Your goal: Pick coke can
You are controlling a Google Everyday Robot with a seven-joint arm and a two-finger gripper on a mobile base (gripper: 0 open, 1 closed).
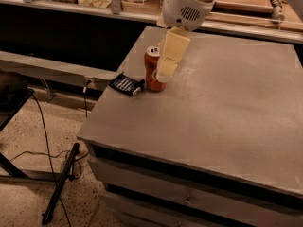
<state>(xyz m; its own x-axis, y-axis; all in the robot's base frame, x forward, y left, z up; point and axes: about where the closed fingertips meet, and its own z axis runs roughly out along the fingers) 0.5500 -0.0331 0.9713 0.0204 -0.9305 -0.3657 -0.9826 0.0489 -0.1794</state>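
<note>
The coke can (151,73) is a red can with a silver top, standing upright near the left edge of the grey table (227,108). My gripper (164,74) hangs down from the white arm, higher than the can, and covers part of it. The can stands on the table.
A flat dark blue packet (126,84) lies just left of the can by the table's left edge. The round orange fruit behind the can is almost fully hidden by the gripper. Drawers (189,197) sit under the table front. A black bar (59,186) and cables lie on the floor at the left.
</note>
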